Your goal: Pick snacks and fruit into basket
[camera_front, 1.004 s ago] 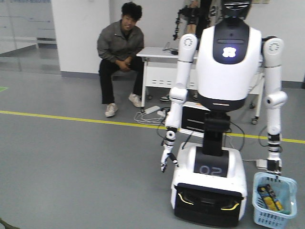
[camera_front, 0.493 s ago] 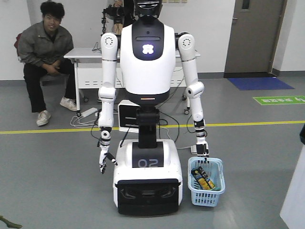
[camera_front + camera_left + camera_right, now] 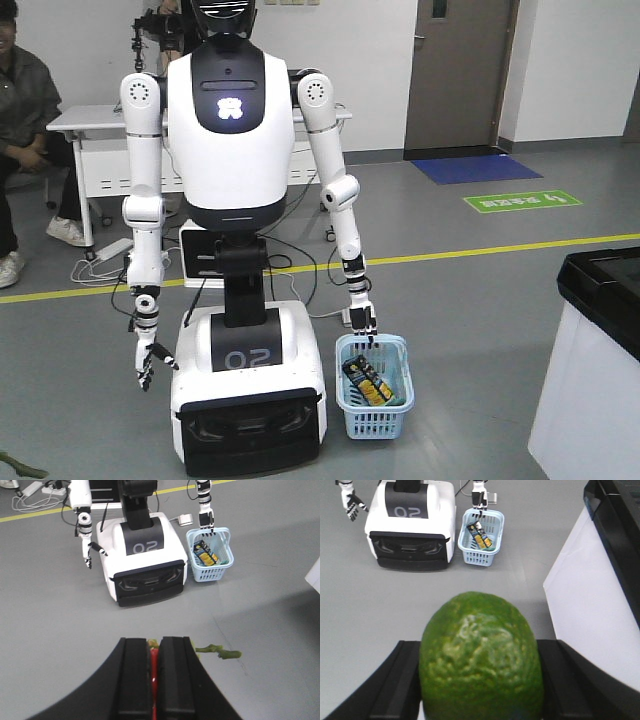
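— Where was the basket (image 3: 372,423), and what lay in it?

— The light blue basket sat low, just beside the base of the white humanoid (image 3: 230,130), whose hand (image 3: 363,322) was at the hoop handle. Inside leaned one dark box (image 3: 365,381) with yellow on it; I made out nothing else in there.

— And the grippers?

— Both were well apart from the basket. The right gripper (image 3: 482,680) was clamped on a green lime (image 3: 481,650). The left gripper (image 3: 153,675) had its jaws nearly together on a thin red thing (image 3: 154,662), too hidden to name, with a green stem (image 3: 220,651) poking out.

— Any change over the last second?

— The front view had swung. The humanoid sat further left, the seated man (image 3: 20,120) was nearly off the edge, and a white bin (image 3: 590,400) with a black top had come in at right.
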{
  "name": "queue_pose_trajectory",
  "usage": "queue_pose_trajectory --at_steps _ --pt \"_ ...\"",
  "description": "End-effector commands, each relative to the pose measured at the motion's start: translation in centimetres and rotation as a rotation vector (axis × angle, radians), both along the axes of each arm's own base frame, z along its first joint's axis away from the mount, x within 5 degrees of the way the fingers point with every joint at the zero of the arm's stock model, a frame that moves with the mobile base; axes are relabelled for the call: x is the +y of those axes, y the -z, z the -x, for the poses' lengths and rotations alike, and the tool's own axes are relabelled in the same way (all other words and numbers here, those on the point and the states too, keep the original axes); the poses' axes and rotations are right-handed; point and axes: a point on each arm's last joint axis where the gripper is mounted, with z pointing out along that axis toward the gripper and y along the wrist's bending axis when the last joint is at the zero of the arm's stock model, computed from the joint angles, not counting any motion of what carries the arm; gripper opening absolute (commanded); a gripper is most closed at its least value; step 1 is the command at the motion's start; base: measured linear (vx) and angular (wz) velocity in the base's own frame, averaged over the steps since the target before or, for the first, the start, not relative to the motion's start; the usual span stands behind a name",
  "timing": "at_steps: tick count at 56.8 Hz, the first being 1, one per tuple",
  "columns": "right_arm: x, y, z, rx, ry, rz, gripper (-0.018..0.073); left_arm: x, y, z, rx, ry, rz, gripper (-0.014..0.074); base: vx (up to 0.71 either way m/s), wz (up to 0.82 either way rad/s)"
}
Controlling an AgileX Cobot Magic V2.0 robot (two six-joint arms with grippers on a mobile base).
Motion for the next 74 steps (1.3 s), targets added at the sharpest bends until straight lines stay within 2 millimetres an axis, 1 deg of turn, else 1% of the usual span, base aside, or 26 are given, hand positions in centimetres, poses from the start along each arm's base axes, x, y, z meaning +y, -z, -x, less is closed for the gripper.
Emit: queue_pose_trajectory --at_steps 1,17,48,74 --pt "-0.07 -1.54 -0.23 -0.109 -0.006 0.006 -0.0007 -0.09 -1.6 -0.25 -0.104 0.003 0.02 -0.0006 0.21 -0.19" --pt "-0.07 -1.54 -0.23 -0.109 -0.006 0.006 -0.0007 -0.09 -1.6 -0.25 -0.104 0.003 0.02 -0.0006 0.27 -0.02" --pt "-0.07 -1.54 -0.23 -0.109 -0.006 0.006 -0.0007 -0.09 -1.6 -0.25 -0.104 0.003 0.02 -0.0006 0.34 0.2" --pt "-0.07 -1.54 -0.23 -0.109 -0.006 0.006 -0.0007 -0.09 -1.6 -0.25 -0.104 0.003 0.02 -0.0006 0.19 0.15"
